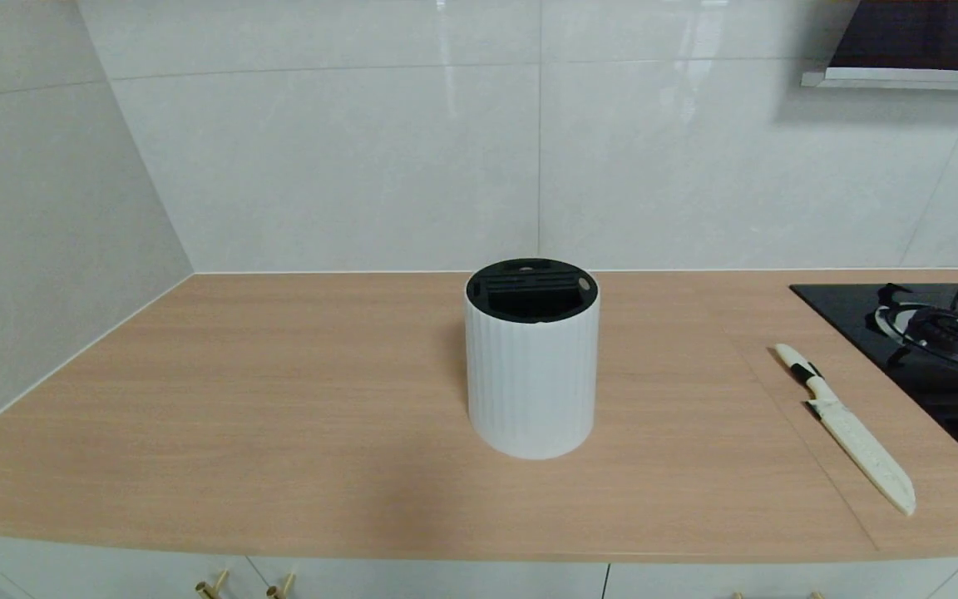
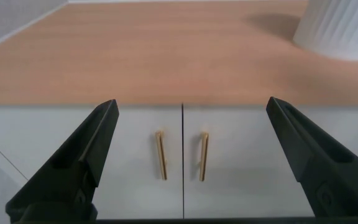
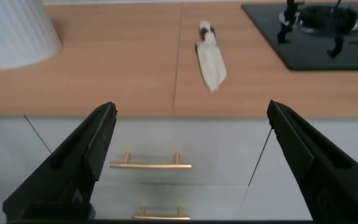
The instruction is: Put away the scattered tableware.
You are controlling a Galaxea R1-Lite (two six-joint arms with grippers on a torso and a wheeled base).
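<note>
**Sam:** Where are the robot's hands?

**Mia:** Down low, in front of the cupboard doors [image 2: 241, 155]. The left gripper [image 2: 191, 102] has its fingers spread wide and holds nothing. The right gripper [image 3: 191, 106] is just the same.

**Sam:** What needs tidying?

**Mia:** A knife [image 1: 849, 428]. It lies flat on the wooden counter [image 1: 279, 399], at the lower right of the head view. Its tip points to the front edge.

**Sam:** How will it feel?

**Mia:** I think light, hard and thin. The blade [image 1: 866, 453] looks smooth, slippery and sharp. Better to pinch the black-and-white handle [image 1: 803, 370], because it is thicker.

**Sam:** Where does it go?

**Mia:** Probably into the slots of the white knife holder [image 1: 531, 374] in the middle of the frame. That is well apart from the knife. Farther back on the right is the gas stove [image 1: 936, 349].
</note>
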